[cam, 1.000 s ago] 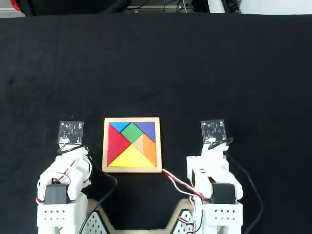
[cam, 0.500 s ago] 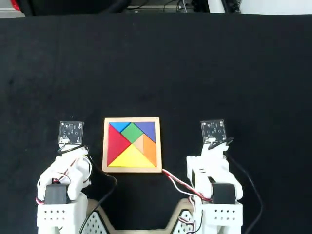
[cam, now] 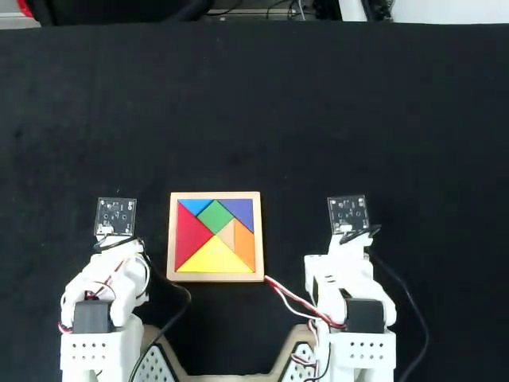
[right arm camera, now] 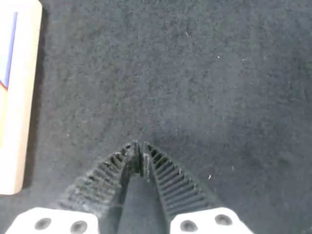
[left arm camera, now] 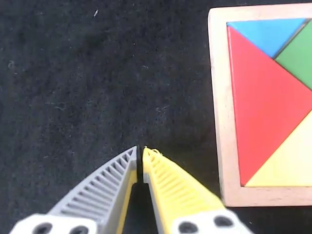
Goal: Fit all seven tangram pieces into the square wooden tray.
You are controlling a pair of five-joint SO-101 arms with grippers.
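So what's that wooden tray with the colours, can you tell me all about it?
The tray is a square of pale wood with a raised rim. It lies flat on the black cloth between the two arms. Seven flat coloured pieces fill it edge to edge: red, yellow, orange, green, tan and two blues. The left gripper and right gripper are shut, one at each side and apart from it.

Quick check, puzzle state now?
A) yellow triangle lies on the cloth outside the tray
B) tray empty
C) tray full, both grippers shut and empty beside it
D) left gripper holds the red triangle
C: seven coloured pieces fill the tray, and the left gripper and right gripper are shut on nothing over the cloth.
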